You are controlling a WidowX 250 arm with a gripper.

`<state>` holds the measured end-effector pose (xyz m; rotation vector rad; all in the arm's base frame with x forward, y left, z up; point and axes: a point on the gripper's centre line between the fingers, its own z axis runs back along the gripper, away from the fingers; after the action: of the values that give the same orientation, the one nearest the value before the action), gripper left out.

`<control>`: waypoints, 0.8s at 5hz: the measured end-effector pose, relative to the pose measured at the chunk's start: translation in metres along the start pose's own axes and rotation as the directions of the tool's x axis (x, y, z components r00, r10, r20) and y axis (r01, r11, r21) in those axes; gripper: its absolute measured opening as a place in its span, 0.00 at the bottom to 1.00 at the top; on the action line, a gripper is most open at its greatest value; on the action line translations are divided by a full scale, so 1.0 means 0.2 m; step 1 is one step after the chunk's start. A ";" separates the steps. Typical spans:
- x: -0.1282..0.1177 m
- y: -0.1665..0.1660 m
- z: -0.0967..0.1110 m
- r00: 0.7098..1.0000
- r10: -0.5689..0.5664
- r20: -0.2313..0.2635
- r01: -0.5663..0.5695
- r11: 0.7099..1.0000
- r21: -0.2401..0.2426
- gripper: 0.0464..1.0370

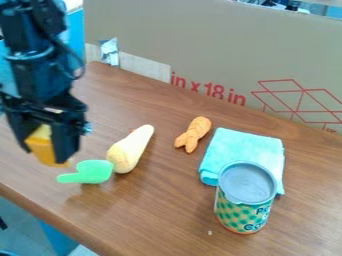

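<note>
Backdrop: a cardboard panel [200,40] is seen behind the brown wooden table [160,210], with silver tape [109,52] stuck at upper left.
Claw: at the left of the frame, a yellow block [44,146] is held between the fingers of the gripper [48,142], above the table.
Green scoop-shaped piece [92,172]: laid at lower left, just beside the pale, tapered toy [131,149].
Orange toy [194,134]: placed near the centre.
Turquoise cloth [248,148]: spread at right, partly hidden by the upright, grey-topped can [244,205].
</note>
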<state>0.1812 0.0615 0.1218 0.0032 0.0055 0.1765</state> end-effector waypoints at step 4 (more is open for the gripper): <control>0.25 0.72 -0.24 0.968 0.149 -0.201 -0.138 0.988 0.067 0.69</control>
<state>0.2041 0.2121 0.0736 0.0379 0.2171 0.3207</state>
